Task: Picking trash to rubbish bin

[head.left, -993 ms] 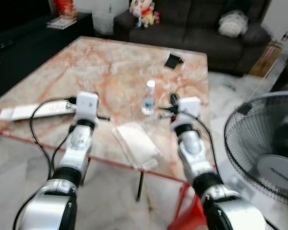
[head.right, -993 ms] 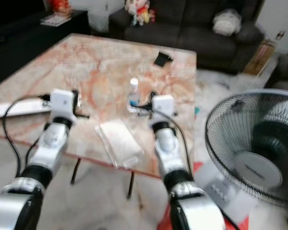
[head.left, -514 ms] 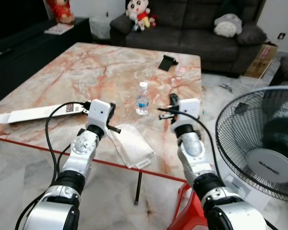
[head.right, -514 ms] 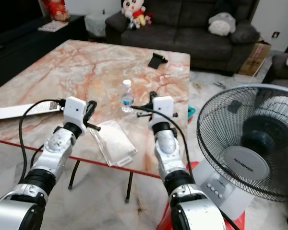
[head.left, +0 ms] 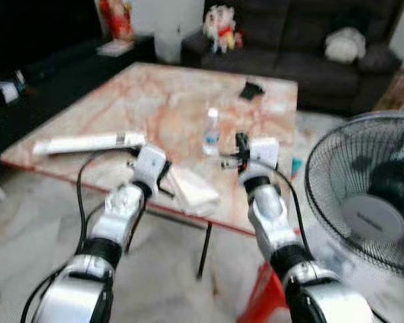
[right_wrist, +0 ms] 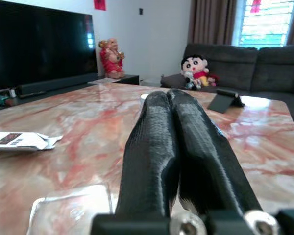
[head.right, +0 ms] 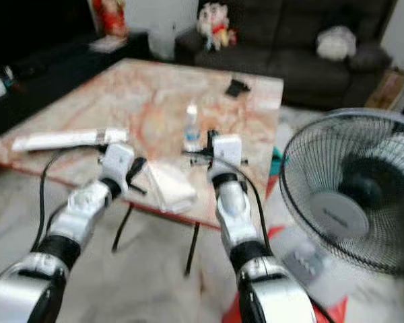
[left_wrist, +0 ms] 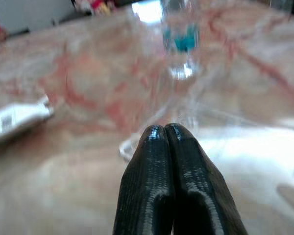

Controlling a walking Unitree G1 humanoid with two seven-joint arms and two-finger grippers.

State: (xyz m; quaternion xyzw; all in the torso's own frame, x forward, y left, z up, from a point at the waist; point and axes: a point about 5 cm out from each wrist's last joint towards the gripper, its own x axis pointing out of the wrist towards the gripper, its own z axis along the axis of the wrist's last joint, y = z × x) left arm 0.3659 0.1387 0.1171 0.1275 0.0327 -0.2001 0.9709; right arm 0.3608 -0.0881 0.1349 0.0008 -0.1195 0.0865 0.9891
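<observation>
Trash lies on the marble desk [head.left: 155,101]: a clear plastic tray [head.left: 195,188] at the near edge, an upright water bottle [head.left: 211,133] behind it, a long white carton [head.left: 87,142] to the left. Whether the tray or bottle hold anything is too blurred to tell. The left claw [left_wrist: 164,128] hovers at the tray, fingers pressed together; the right claw [right_wrist: 167,94], also pressed together, hovers beside the bottle.

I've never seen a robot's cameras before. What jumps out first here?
Two silver arms reach over a pink marble table, the left gripper beside a clear plastic tray at the near edge. A small water bottle stands just beyond, and a big black fan stands on the right.
</observation>
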